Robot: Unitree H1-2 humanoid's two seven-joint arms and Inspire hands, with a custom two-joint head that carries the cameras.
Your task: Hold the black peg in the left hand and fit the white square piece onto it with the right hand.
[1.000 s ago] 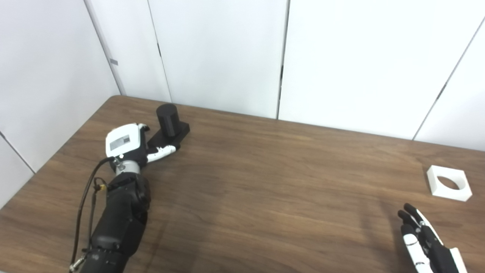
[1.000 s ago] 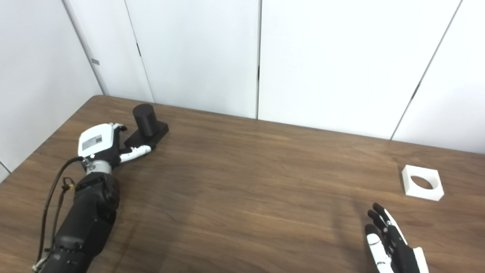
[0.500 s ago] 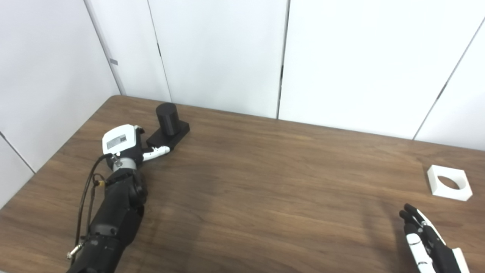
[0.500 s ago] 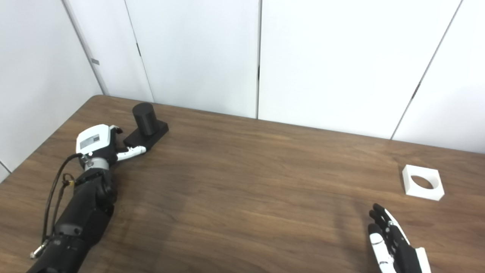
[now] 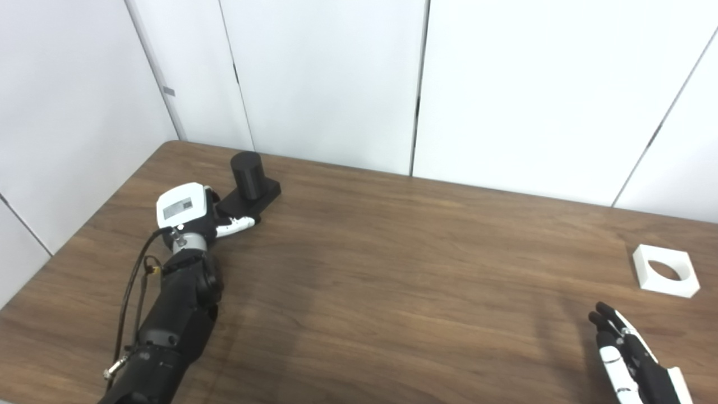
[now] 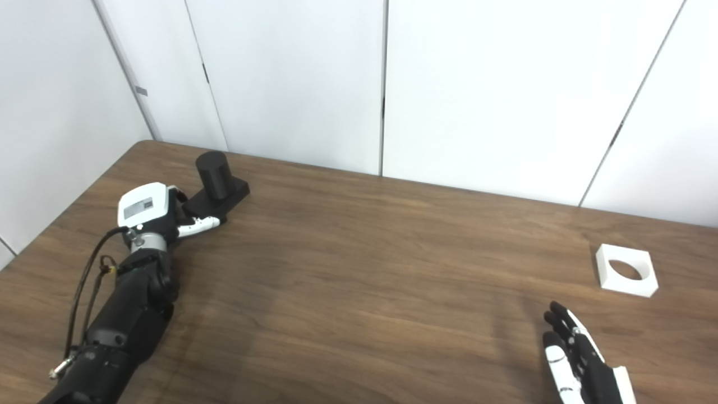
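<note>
Left hand (image 5: 190, 216) at black peg (image 5: 247, 177) base, grip unclear, prob. to steady it; right hand (image 5: 631, 359) open, empty, short of white square piece (image 5: 666, 271).

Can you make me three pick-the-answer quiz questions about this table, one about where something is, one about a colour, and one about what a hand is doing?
1. Where is the white square piece?
A. far left corner
B. right side of the table
C. on the peg

2. What colour is the peg?
A. black
B. red
C. white

3. What is the right hand doing?
A. holding the square piece
B. open, holding nothing
C. gripping the peg

Answers: 1 B, it lies flat near the table's right edge. 2 A, the peg and its base are black. 3 B, its fingers are spread, short of the square piece.
</note>
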